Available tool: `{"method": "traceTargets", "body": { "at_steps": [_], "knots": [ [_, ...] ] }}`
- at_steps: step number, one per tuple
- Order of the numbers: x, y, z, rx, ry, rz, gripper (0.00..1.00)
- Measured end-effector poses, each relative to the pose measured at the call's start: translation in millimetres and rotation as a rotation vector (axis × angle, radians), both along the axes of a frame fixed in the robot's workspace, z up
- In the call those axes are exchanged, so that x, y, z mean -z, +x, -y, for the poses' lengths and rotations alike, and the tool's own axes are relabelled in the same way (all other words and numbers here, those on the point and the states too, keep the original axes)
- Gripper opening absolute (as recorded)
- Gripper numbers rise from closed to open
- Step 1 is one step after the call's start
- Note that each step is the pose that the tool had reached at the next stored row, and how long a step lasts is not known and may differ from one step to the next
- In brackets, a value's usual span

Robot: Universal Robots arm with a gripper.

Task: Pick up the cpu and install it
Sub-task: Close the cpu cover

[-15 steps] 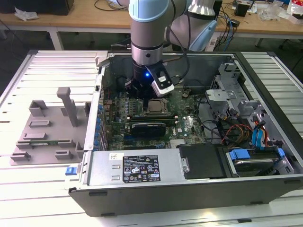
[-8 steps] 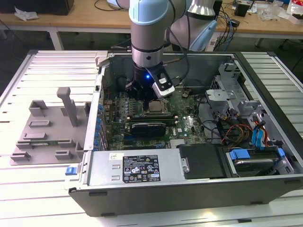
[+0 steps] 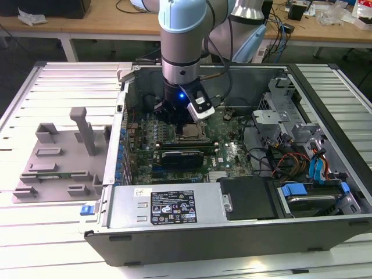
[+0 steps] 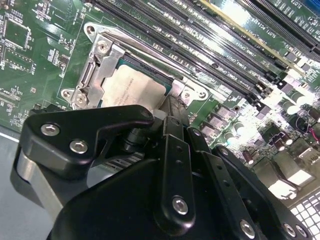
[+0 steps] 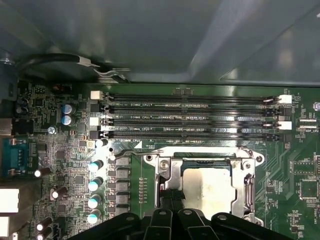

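The small square cpu with the pale silvery top plate (image 5: 214,190) lies in the metal-framed socket (image 4: 102,60) on the green motherboard (image 3: 229,154). The black gripper (image 4: 167,112) hangs above its 6 o'clock edge; its fingers are together.

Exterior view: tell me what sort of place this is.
Probably a robotics lab or workshop test bench: an open grey metal computer case lies on a white slatted table, a grey plastic fixture tray sits beside it, and wooden workbenches with cables stand behind.
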State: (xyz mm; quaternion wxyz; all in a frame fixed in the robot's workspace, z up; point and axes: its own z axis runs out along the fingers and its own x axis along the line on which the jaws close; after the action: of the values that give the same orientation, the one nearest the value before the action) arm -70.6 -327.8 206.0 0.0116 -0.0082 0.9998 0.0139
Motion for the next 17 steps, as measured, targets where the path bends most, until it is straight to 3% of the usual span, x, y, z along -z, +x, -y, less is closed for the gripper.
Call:
{"method": "traceTargets", "body": {
  "at_steps": [13,17],
  "knots": [
    [1.3,0.0,2.5,-0.002,-0.0009,-0.0001,0.11],
    [-4.1,0.0,2.5,-0.002,-0.0012,-0.0001,0.11]
  ]
}}
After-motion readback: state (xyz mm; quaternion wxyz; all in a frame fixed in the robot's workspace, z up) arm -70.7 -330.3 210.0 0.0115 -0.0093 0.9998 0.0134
